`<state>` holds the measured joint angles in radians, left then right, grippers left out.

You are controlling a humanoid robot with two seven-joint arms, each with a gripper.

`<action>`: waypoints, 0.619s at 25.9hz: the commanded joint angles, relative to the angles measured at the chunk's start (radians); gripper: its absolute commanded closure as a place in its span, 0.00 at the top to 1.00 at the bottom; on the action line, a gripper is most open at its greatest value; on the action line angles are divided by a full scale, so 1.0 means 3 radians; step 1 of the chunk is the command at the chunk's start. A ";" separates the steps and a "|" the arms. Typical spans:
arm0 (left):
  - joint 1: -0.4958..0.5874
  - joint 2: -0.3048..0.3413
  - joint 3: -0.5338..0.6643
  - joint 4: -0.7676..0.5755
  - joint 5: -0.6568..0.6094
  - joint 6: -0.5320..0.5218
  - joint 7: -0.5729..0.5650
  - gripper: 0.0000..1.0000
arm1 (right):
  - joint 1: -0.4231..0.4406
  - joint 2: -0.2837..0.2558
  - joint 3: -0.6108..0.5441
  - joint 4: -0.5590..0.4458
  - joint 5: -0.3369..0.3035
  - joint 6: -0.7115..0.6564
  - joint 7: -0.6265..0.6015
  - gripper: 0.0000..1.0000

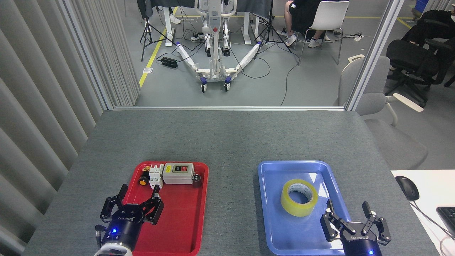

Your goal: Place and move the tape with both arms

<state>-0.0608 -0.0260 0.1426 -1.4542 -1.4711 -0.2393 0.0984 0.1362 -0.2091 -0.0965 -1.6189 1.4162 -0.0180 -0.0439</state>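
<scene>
The tape (299, 197) lies flat, core opening upward, in the middle of the blue tray (270, 213). It is a roll of translucent yellow tape with a white printed core. Nothing grips it.

The blue tray sits on the right half of the grey table (227, 138). A red tray (185, 220) sits on the left half, well apart from the blue tray.

Red tray contents, all along its far end:
- a grey switch box (178, 173) with one red and one dark button on top;
- a white breaker-type component (155, 175) just beside the box, on its left;
- a small part with a yellow cap (143, 181) at the far left corner;
- a small dark cylinder (196, 179) on the right side of the box.

The left end effector (134, 200) is over the near left edge of the red tray. Its black fingers are spread wide and hold nothing. A blue light shows on its body.

The right end effector (349, 212) is over the near right corner of the blue tray, near the tape and on its near right side, not touching it. Its fingers are spread wide and hold nothing.

A white surface at the right edge carries a black mouse (407, 187).
</scene>
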 commanded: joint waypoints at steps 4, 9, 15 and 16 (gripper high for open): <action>0.0003 0.0000 0.0000 0.0000 0.0000 0.0000 -0.0001 1.00 | 0.0001 0.0017 -0.0001 0.0007 -0.0001 0.0004 0.0018 0.99; 0.0008 0.0005 0.0041 0.0000 0.0005 0.0000 -0.0001 1.00 | 0.0001 0.0017 -0.0001 0.0007 -0.0001 0.0004 0.0018 0.99; 0.0013 0.0005 0.0067 0.0000 0.0005 -0.0005 -0.0001 1.00 | -0.0004 0.0017 -0.0001 0.0007 -0.0001 0.0004 0.0018 0.99; 0.0013 0.0000 0.0067 0.0000 0.0000 -0.0005 -0.0001 1.00 | -0.0004 0.0017 -0.0001 0.0002 -0.0001 0.0004 0.0018 0.99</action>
<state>-0.0569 -0.0246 0.1613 -1.4542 -1.4697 -0.2392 0.0978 0.1361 -0.2040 -0.0966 -1.6172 1.4159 -0.0166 -0.0385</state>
